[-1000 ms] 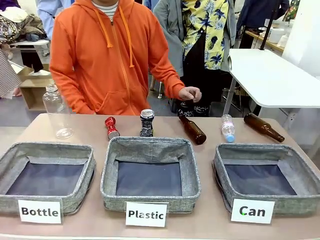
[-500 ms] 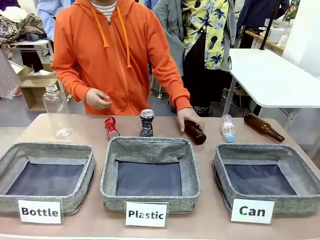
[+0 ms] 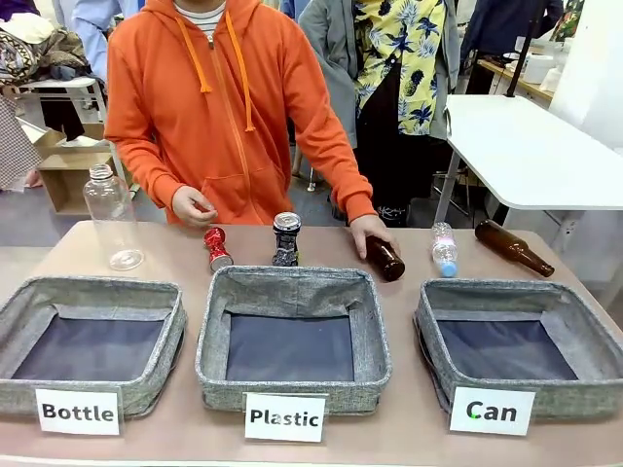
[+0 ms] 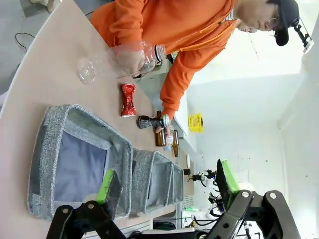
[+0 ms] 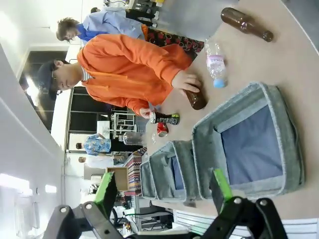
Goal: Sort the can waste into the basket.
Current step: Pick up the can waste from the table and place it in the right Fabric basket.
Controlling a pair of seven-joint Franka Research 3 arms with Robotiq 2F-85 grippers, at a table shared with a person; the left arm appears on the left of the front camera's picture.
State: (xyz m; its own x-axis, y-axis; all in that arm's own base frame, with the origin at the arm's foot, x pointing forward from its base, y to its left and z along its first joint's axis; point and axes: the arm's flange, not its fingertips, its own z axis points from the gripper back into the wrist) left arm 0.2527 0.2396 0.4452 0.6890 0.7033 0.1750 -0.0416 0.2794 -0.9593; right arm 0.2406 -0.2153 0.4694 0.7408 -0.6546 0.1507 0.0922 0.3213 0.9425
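Two crushed cans stand near the far table edge: a red can and a dark printed can with a silver top. The grey basket labelled "Can" sits at the front right with nothing in it. In the left wrist view my left gripper hangs open, high over the baskets, far from the red can and the dark can. My right gripper is open too, above the Can basket, with the dark can and the red can far off.
A person in an orange hoodie stands at the far side, one hand resting on a lying brown bottle. The Plastic basket and the Bottle basket are on the left. A clear bottle, a small plastic bottle and another brown bottle lie behind.
The person's hand came down from the air onto the brown bottle behind the middle basket. The other hand came forward, near the red can. Cans and baskets stayed put.
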